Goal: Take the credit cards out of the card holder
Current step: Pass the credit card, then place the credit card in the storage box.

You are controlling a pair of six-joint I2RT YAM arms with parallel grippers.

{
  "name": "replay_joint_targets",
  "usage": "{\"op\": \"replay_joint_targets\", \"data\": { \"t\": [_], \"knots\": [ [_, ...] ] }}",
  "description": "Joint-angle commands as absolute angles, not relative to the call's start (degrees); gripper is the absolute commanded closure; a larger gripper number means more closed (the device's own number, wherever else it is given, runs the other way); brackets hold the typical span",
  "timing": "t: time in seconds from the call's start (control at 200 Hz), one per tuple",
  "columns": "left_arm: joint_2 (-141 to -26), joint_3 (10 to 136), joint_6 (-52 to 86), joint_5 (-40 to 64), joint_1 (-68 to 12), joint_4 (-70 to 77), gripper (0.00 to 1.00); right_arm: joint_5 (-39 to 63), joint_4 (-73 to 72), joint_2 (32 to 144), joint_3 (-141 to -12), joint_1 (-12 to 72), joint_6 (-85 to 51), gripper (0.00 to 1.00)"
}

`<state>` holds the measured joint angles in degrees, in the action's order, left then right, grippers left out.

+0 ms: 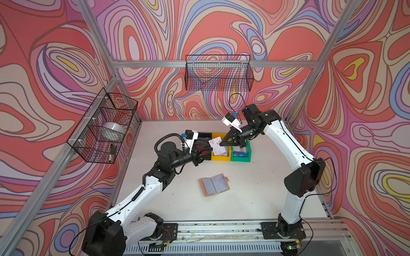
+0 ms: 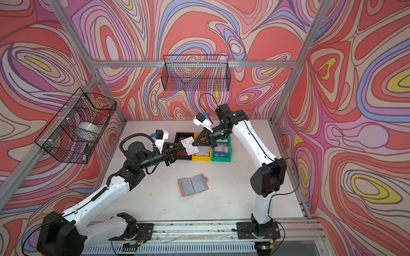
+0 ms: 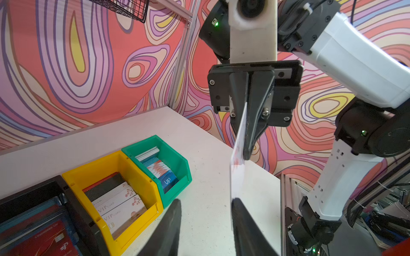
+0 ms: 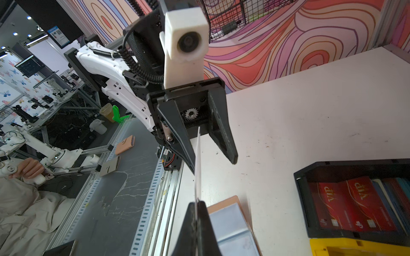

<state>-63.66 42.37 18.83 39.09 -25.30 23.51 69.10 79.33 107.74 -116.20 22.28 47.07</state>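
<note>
the right gripper pinches a white credit card above the yellow bin, while the left gripper stands with jaws parted, one finger against the card. the tan card holder lies open on the table.

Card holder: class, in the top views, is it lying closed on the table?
No, the card holder lies open on the table, with its clear sleeve pages facing up.
</note>
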Motion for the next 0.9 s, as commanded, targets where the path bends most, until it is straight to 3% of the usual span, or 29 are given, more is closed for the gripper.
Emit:
{"op": "replay_joint_targets", "data": {
  "t": [0.0, 0.401, 0.671, 0.896],
  "knots": [
    [-61.9, 43.6, 15.8, 36.6, -25.1, 18.3, 0.59, 64.7, 82.9, 108.1, -119.0, 22.8, 46.2, 1.0],
    [-58.8, 46.4, 7.7, 27.3, -25.1, 0.2, 0.59, 28.9, 91.0, 121.2, -137.0, 23.9, 34.3, 1.0],
    [-62.4, 47.6, 6.6, 29.3, -24.1, -0.4, 0.59, 14.0, 89.3, 130.5, -139.8, 27.3, 36.8, 1.0],
    [-62.9, 47.2, 7.6, 31.4, -22.6, 1.5, 0.6, 9.4, 81.5, 131.5, -136.7, 28.2, 41.8, 1.0]
  ]
}}
